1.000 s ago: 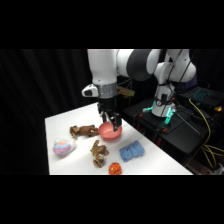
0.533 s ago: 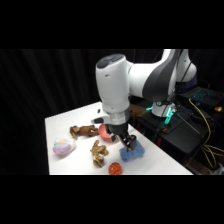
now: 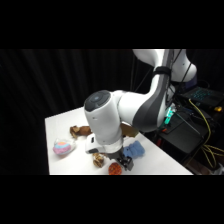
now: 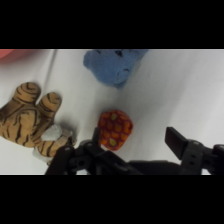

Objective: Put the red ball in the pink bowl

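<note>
Hovering pincer (image 4: 135, 142) above red ball (image 4: 115, 130)

The bumpy red ball (image 4: 115, 130) lies on the table; the pink bowl (image 4: 15, 54) shows only an edge.

1. This is a robotics lab or test cell, not a home.
2. A black curtain (image 3: 60, 80) closes off the whole background behind the white surface (image 3: 60, 125).
3. A white robot arm (image 3: 135, 107) is mounted beside the surface and reaches over it.
4. To the right stands dark electronic equipment (image 3: 182, 132) with a green indicator light (image 3: 169, 116) and loose yellow cables (image 3: 205, 115).
5. Small soft toys, among them a striped tiger (image 4: 30, 117), lie scattered as test props.
</note>
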Robot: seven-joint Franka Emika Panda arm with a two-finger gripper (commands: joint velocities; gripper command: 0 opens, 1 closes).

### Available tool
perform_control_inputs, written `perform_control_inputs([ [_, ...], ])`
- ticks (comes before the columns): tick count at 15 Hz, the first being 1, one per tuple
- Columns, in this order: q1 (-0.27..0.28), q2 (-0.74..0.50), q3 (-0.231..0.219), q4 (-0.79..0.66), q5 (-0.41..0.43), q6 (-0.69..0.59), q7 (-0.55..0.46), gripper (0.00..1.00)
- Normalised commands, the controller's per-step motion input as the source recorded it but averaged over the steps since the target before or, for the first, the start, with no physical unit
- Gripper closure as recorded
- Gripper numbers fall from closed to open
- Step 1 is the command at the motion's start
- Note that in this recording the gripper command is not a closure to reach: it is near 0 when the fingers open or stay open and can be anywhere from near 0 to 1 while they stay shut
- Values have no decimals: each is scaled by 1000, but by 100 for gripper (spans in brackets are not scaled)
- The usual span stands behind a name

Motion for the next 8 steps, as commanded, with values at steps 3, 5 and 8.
perform_control_inputs([
  [3, -128, 394, 92, 524, 80, -236, -333, 0],
  [5, -131, 280, 114, 404, 103, -252, -294, 0],
  [8, -100, 162, 125, 274, 100, -250, -256, 0],
])
